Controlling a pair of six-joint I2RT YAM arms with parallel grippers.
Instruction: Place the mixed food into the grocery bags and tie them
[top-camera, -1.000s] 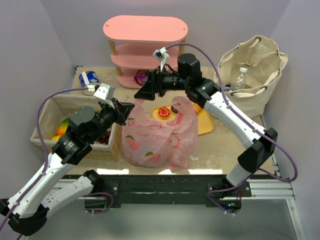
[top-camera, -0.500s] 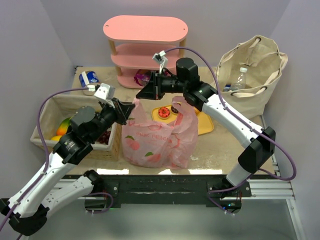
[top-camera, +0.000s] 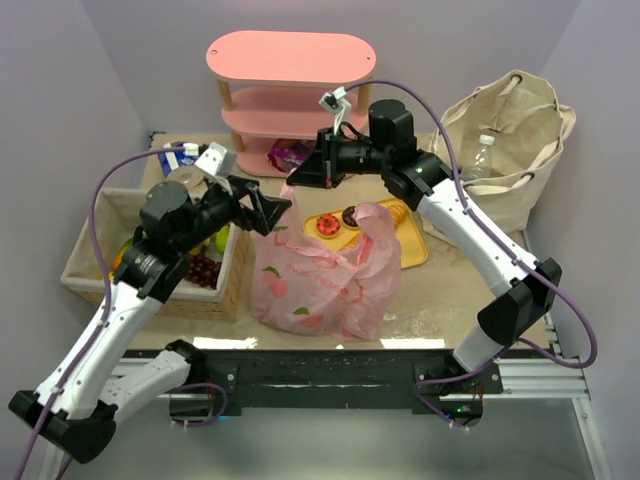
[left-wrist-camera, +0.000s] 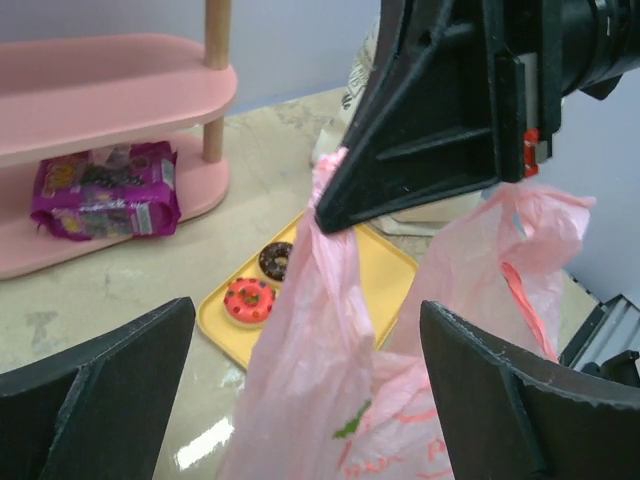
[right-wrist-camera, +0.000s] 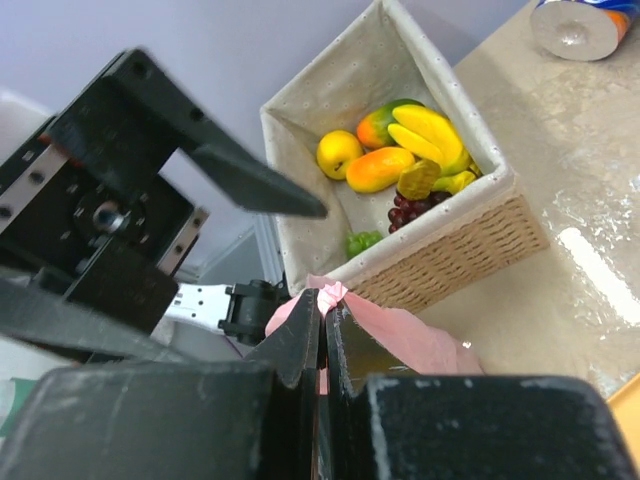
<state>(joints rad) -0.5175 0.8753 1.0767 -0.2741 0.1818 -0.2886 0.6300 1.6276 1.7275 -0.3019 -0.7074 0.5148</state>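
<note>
Our right claw (top-camera: 294, 184) pinches the pink bag (top-camera: 320, 285) by its handle. Our left claw (top-camera: 277, 212) gapes wide beside it.

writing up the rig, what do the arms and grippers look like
The left arm and right arm have white shells and black joints, each trailed by a looping purple cable. The left gripper and right gripper are black with flat, wedge-shaped fingers; the right one bears a small red mark.

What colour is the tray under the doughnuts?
It is a yellow flat tray, clearest in the left wrist view.
</note>
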